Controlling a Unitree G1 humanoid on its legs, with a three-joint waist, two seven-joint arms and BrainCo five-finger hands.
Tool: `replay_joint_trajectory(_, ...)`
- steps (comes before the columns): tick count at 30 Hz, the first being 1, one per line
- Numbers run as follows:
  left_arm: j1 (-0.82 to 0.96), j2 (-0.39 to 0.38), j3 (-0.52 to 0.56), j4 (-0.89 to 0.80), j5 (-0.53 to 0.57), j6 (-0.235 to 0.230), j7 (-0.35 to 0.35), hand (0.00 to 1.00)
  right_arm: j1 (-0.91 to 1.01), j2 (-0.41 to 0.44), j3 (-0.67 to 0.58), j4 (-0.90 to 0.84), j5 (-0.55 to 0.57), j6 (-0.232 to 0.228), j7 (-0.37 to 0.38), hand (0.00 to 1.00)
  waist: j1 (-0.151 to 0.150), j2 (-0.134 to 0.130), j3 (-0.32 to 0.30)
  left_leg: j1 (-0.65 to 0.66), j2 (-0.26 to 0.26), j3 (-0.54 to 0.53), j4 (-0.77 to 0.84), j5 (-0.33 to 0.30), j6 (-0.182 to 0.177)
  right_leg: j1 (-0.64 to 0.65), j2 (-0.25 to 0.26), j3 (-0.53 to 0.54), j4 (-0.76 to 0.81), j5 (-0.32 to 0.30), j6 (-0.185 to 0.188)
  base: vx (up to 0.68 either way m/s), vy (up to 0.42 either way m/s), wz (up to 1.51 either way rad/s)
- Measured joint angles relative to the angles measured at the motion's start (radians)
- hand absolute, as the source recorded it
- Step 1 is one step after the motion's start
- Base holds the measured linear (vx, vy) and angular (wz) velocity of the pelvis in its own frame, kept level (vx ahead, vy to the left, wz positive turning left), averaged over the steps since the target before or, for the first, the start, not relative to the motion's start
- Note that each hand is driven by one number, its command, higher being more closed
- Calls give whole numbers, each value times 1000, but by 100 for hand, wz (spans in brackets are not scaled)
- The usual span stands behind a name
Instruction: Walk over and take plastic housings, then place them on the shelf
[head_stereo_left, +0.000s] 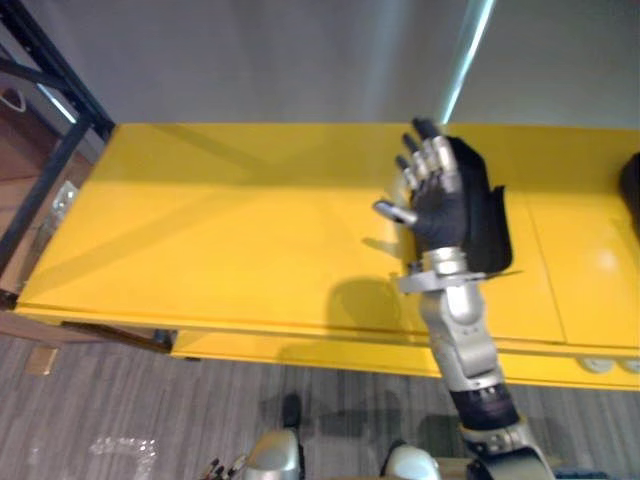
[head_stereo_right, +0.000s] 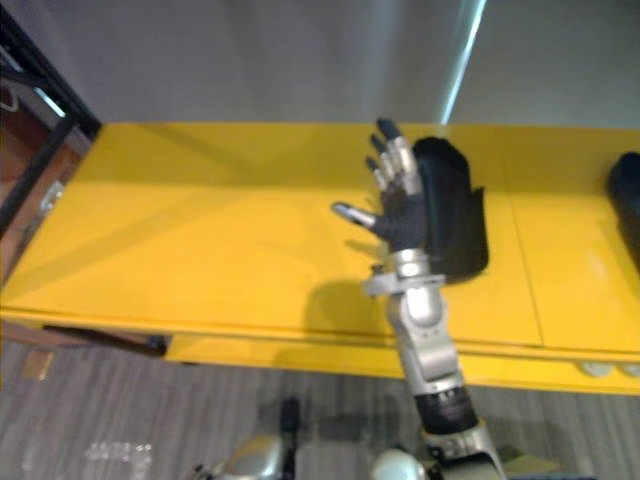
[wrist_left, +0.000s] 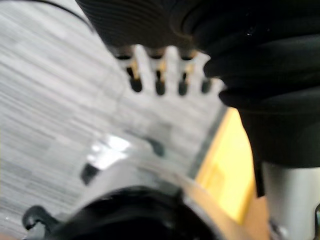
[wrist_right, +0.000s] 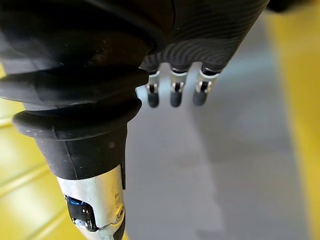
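Note:
A black plastic housing (head_stereo_left: 490, 228) (head_stereo_right: 455, 220) lies on the yellow shelf (head_stereo_left: 220, 230), right of its middle. My right hand (head_stereo_left: 438, 200) (head_stereo_right: 400, 205) is raised just left of it, back toward the camera, fingers straight and thumb sticking out to the left. I cannot tell whether the palm touches the housing. Past the straight fingers (wrist_right: 175, 90) in the right wrist view there is nothing held. A second black housing (head_stereo_right: 625, 195) shows at the shelf's right edge. In the left wrist view my left hand (wrist_left: 170, 67) hangs over the grey floor with relaxed fingers, holding nothing.
The shelf's left half is bare yellow surface. A black metal frame (head_stereo_left: 50, 90) stands at the far left. A grey wall (head_stereo_left: 300, 50) runs behind the shelf. The shelf's front edge (head_stereo_left: 300, 345) overhangs grey striped floor.

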Motion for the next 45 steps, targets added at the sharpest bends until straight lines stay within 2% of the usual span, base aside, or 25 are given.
replay_joint_trajectory(2,-18,4,10,-1,0,3,19,0,37,-13,-58,0,15,-5,-16,0,-1,-14,-18,2,1,11,-1,-1,0,9,6,3,-24,18,-3,29,8,-10)
replay_joint_trajectory(4,-29,0,15,-5,0,2,31,0,73,-21,-107,0,40,-27,-23,0,-5,-11,-26,18,5,19,-6,-6,0,29,15,9,-49,42,-10,-15,12,-11)
replay_joint_trajectory(6,-28,-5,18,-7,-1,2,53,0,134,-22,-163,-12,62,-48,-44,0,-16,-11,-65,20,8,33,-8,-15,1,29,20,30,-69,58,-15,-32,23,-17)
replay_joint_trajectory(9,-26,-8,19,-7,-7,3,65,0,217,-25,-238,-45,64,-75,-78,0,-29,-10,-96,30,12,60,-9,-27,6,30,22,57,-81,60,-13,-52,0,-32)
replay_joint_trajectory(12,-27,-10,19,-5,-13,3,74,0,291,-27,-303,-43,48,-82,-138,0,-49,-9,-118,33,19,70,-10,-24,2,28,31,68,-86,60,-13,-46,-22,-14)
replay_joint_trajectory(15,-29,-10,19,6,-11,4,85,0,373,-26,-371,-23,43,-82,-231,0,-79,-5,-122,47,25,74,-10,-18,-7,30,42,69,-93,60,-13,-48,-23,-8)
replay_joint_trajectory(16,-29,-10,19,9,-10,5,90,0,408,-24,-405,10,26,-81,-276,0,-81,-8,-122,49,26,80,-10,-17,-8,27,43,78,-94,59,-14,-42,-7,-9)
replay_joint_trajectory(18,-30,-11,19,10,-9,6,92,0,436,-16,-427,58,14,-77,-311,0,-81,-10,-124,48,27,102,-10,-17,-8,14,41,91,-94,55,-21,-34,17,-23)
replay_joint_trajectory(20,-31,-8,19,10,-10,6,96,0,464,15,-437,132,68,-81,-324,0,-83,-11,-123,48,26,115,-10,-16,-9,3,40,106,-93,57,-19,-14,27,-25)
replay_joint_trajectory(22,-35,-1,20,11,-19,15,103,0,489,55,-435,246,185,-97,-316,0,-83,-20,-121,48,23,124,-10,-18,-7,-2,36,114,-93,59,-19,8,26,-13)
replay_joint_trajectory(24,-56,10,21,25,-53,37,104,0,499,118,-434,442,280,-126,-295,0,-83,-28,-117,47,20,127,-10,-21,-6,0,35,116,-100,72,-13,35,23,-3)
replay_joint_trajectory(27,-68,8,32,38,-50,40,103,0,506,171,-433,623,309,-159,-243,0,-82,-29,-116,50,17,130,-10,-24,-7,11,34,119,-113,78,-13,51,20,-2)
replay_joint_trajectory(30,-70,1,57,41,-45,41,100,0,504,193,-418,673,309,-199,-188,0,-81,-28,-115,52,17,130,-10,-28,-9,17,35,118,-123,79,-13,0,0,0)
replay_joint_trajectory(32,-75,2,58,42,-23,64,100,0,499,192,-403,673,309,-211,-182,0,-80,-28,-115,52,17,130,-10,-30,-9,18,35,117,-126,79,-13,0,0,0)
replay_joint_trajectory(33,-86,4,61,44,11,105,100,0,493,193,-400,673,309,-217,-175,0,-79,-31,-114,53,17,131,-10,-31,-9,20,35,117,-130,79,-13,0,0,0)
replay_joint_trajectory(35,-101,12,64,52,123,162,80,0,484,192,-375,673,309,-217,-173,0,-79,-36,-110,57,17,133,-10,-36,-11,26,36,117,-136,79,-13,7,-2,-2)
replay_joint_trajectory(37,-107,16,59,70,189,203,51,0,478,192,-341,673,305,-207,-173,0,-75,-40,-104,73,20,155,-10,-43,-14,30,37,137,-138,79,-14,23,5,-26)
replay_joint_trajectory(40,-126,35,14,94,232,263,22,0,477,193,-301,674,295,-183,-173,0,-78,-42,-103,86,20,180,-10,-53,-18,29,37,162,-140,79,-14,50,13,-26)
replay_joint_trajectory(43,-140,49,-23,101,273,279,14,0,483,193,-286,676,286,-170,-173,0,-83,-44,-102,91,21,189,-10,-57,-22,28,38,169,-140,80,-14,44,4,-11)
replay_joint_trajectory(45,-147,51,-33,102,321,284,14,0,488,193,-266,676,284,-170,-173,0,-84,-44,-102,106,29,229,-11,-61,-28,28,45,196,-140,89,-28,16,6,-33)
